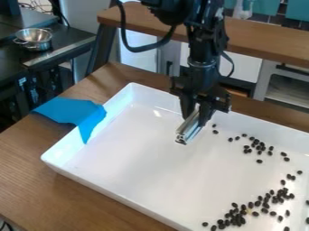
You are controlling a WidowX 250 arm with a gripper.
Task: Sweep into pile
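Camera view: I have the claw clamped on a short metal bar, tilted, over the middle of the white tray. Dark beans lie inside the tray: a dense band lower right, a looser group above. Blue cloth overlaps the tray's left rim.

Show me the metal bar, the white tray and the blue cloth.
Metal bar (189, 129): camera view, its lower part.
White tray (142, 155): camera view, bare floor.
Blue cloth (75, 112): camera view, near its middle.
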